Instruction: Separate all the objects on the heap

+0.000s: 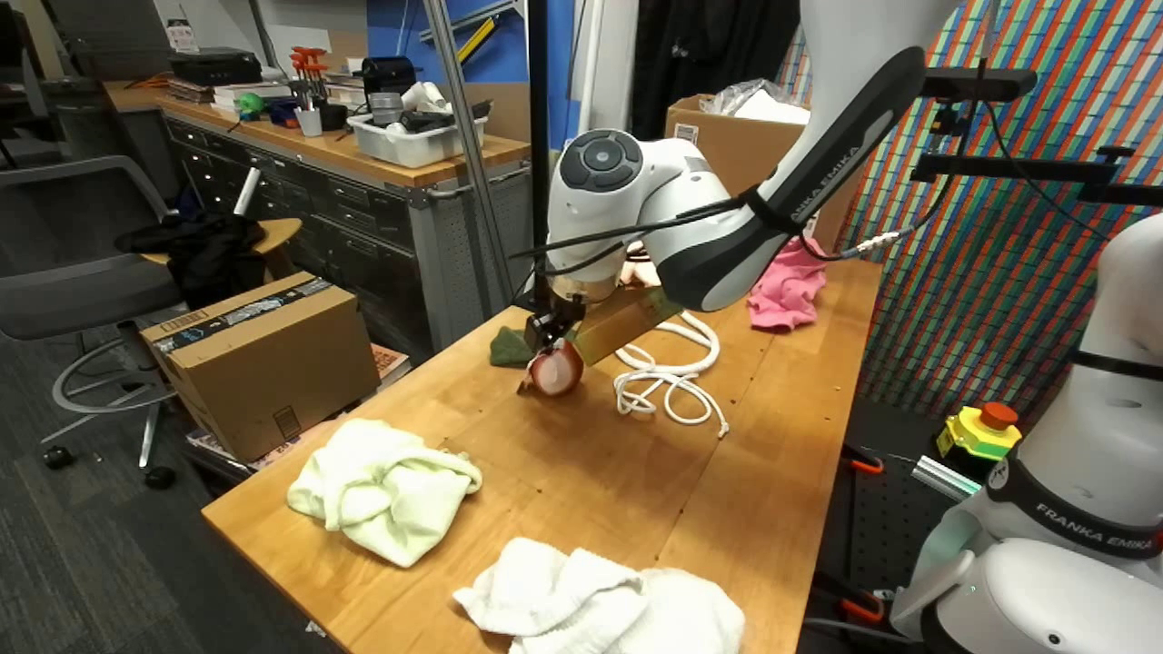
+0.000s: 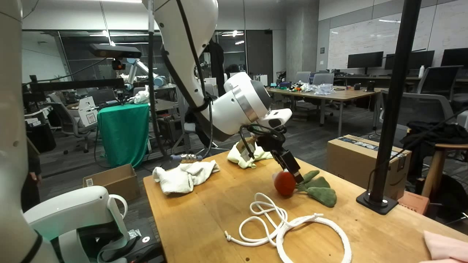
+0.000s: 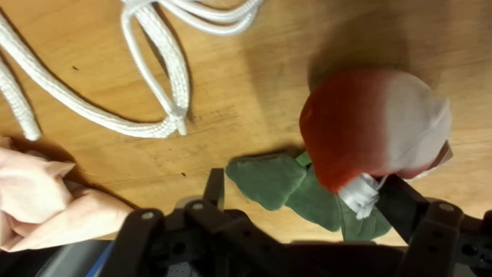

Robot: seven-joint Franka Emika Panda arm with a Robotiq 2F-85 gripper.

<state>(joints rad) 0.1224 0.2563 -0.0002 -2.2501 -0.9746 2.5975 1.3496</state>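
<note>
A red and white soft ball (image 1: pixel 556 371) sits at the gripper in both exterior views (image 2: pixel 284 183). In the wrist view the ball (image 3: pixel 353 123) lies by the right finger, a white tuft toward it; I cannot tell whether they touch. Green fabric leaves (image 3: pixel 265 179) lie flat beside and partly under the ball, between the fingers in that view; they also show in both exterior views (image 1: pixel 511 348) (image 2: pixel 323 193). My gripper (image 3: pixel 303 181) is open, fingers wide apart, low over the table (image 1: pixel 551 331) (image 2: pixel 290 168). A white knotted rope (image 1: pixel 668 374) (image 2: pixel 312 219) (image 3: pixel 96 119) lies apart.
A light green cloth (image 1: pixel 386 495) (image 2: pixel 248 159) and a white cloth (image 1: pixel 600 604) (image 2: pixel 186 177) lie on the table. A bright pink cloth (image 1: pixel 789 286) and a pale pink cloth (image 3: pixel 38 204) (image 2: pixel 448 246) lie beyond the rope. A black post (image 2: pixel 387 146) stands at the table edge.
</note>
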